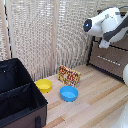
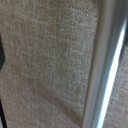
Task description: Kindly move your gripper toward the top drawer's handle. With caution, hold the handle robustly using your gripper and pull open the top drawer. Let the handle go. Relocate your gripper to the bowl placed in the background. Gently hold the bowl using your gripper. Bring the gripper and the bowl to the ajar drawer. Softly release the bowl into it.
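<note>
Handle [image 2: 102, 65] smooth brushed metal; top drawer [image 2: 45, 60] matt woven-grained.

Even, soft daylight in the exterior view, coarse and pixelated; faint shadows under the bowls; the wrist view is close and blurred, its silver handle [image 2: 106, 60] glaring.

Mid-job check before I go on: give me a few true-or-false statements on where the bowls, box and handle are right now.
1. The yellow bowl sits on the wooden table top. True.
2. The blue bowl is stacked inside the yellow bowl. False: they lie apart, side by side.
3. The wrist view shows a silver handle close up. True.
4. The tool is holding the yellow bowl. False: the bowl lies untouched.
5. The patterned box stands behind the bowls. True.
</note>
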You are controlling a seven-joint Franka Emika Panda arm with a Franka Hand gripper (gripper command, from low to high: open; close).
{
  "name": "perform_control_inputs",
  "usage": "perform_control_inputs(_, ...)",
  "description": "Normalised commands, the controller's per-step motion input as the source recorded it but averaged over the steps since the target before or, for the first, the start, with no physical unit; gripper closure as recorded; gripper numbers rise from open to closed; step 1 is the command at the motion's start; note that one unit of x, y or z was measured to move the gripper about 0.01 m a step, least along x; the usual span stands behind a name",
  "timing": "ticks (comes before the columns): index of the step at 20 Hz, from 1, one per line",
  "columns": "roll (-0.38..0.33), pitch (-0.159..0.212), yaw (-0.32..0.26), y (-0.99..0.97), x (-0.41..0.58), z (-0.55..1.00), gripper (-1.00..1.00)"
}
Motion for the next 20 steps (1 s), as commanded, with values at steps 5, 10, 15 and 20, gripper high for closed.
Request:
perform_control_inputs(5, 0.000, 0.001, -0.014, -0.02, 0.069, 0.01, 1.00)
perform_control_inputs(10, 0.006, 0.025, -0.065, 0.01, 0.154, 0.10, 1.00)
perform_control_inputs(15, 0.081, 0.037, -0.121, 0.42, 0.312, 0.03, 1.00)
perform_control_inputs(20, 0.078, 0.058, -0.126, 0.68, 0.300, -0.01, 1.00)
